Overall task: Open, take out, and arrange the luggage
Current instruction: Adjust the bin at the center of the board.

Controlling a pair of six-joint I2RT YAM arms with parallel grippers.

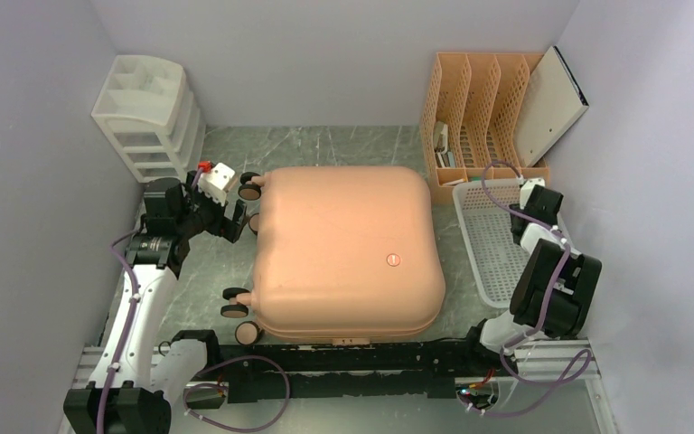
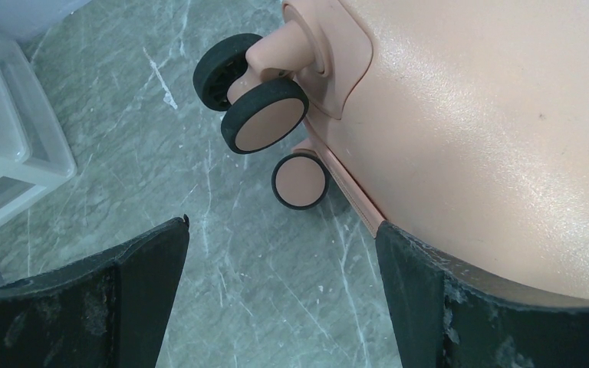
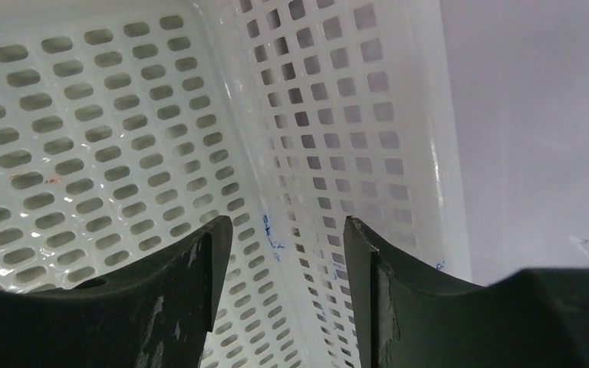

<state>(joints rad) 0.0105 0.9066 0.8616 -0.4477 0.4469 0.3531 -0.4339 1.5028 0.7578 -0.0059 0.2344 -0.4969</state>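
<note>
the luggage (image 1: 348,249) lies flat and shut in the middle of the worktop (image 2: 123,169). its wheel end faces the left edge, so its long axis looks to run left to right, though the shell is close to square. the left pincer (image 2: 282,226) hangs just beside the far-left corner of the case, jaws spread wide and holding nothing. the far wheels (image 2: 264,115) are just ahead of it, so the luggage lies to this pincer's right. whether its right finger touches the shell i cannot tell. the right pincer (image 3: 287,222) is over the white basket (image 3: 84,115) by the right edge, jaws partly apart and empty, clear of the case. i judge the left arm the nearer one to begin the opening. that move turns on finding the seam along the wheel-side rim, and no zip pull shows here.
</note>
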